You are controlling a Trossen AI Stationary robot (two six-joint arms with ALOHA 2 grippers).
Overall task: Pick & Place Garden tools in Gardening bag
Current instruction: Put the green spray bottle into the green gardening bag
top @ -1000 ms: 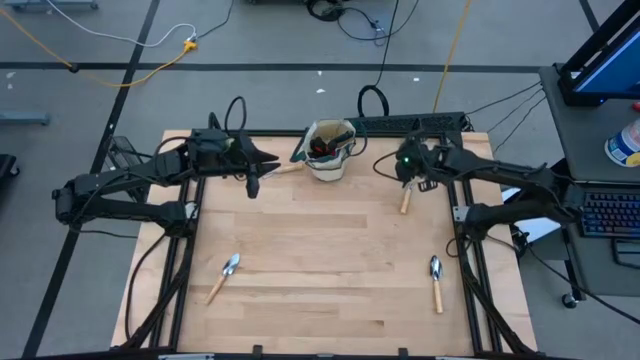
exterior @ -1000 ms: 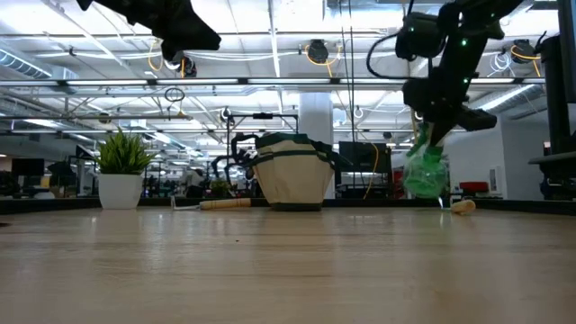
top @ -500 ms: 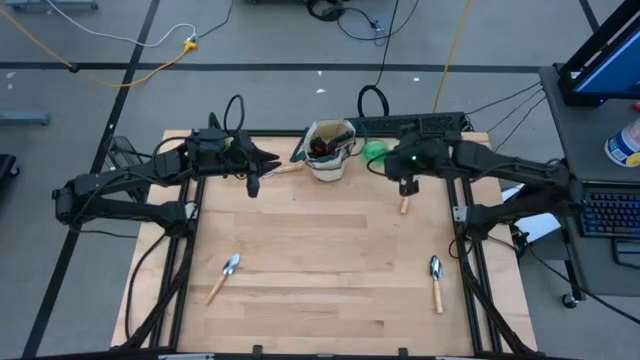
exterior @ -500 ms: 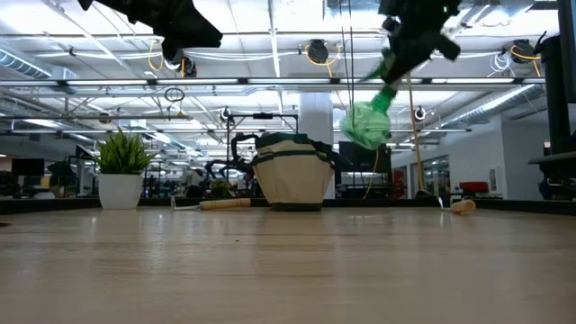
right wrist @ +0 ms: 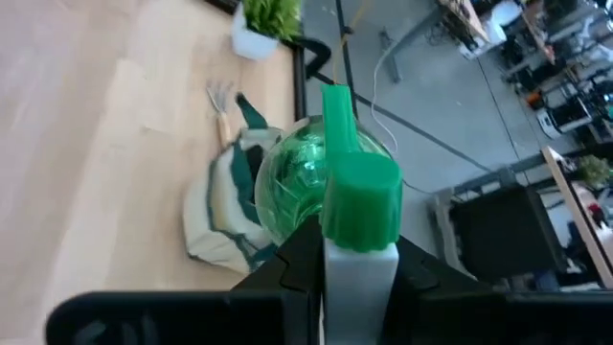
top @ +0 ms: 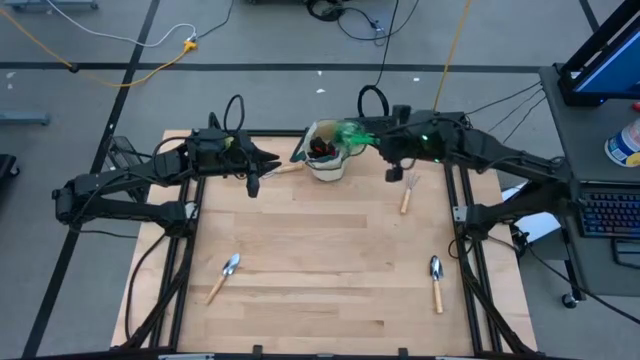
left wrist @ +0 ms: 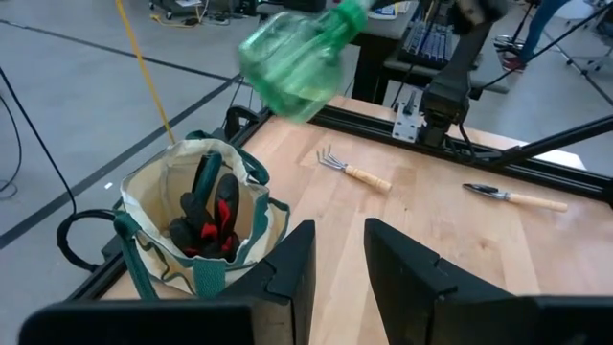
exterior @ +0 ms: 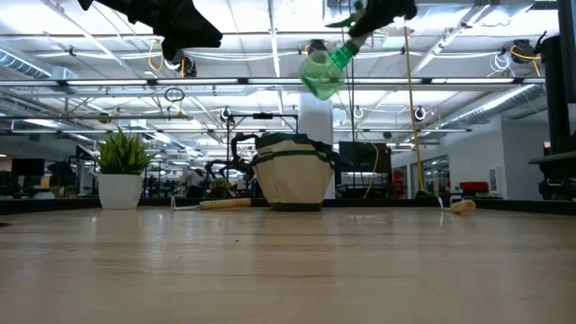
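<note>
Count on the table: one gardening bag (top: pixel 329 152) at the far edge, centre; three wooden-handled tools lying loose on the wood, namely a trowel (top: pixel 224 276) near-left, a second trowel (top: pixel 436 280) near-right, and a small rake (top: pixel 407 192) right of the bag; a fourth wooden handle (top: pixel 287 168) lies just left of the bag. One green spray bottle (top: pixel 349 134), pinched at its neck between the fingers of the right gripper (top: pixel 383 145) and held in the air at the bag's right rim. Half a second ago the bottle hung further right, clear of the bag; a second ago it was low, close to the rake. Since then it has risen and travelled toward the bag. The left gripper (top: pixel 253 180) hovers left of the bag as before, jaws parted with nothing between them, seen in its own wrist view. That wrist view and the high view look into the bag: dark grips and red items (left wrist: pixel 218 218) already inside. The low view shows the bottle (exterior: pixel 321 72) well above the bag top (exterior: pixel 290 142) and a potted plant (exterior: pixel 122 171) at the far left, which the right wrist view (right wrist: pixel 265 25) also catches beyond the bag.
</note>
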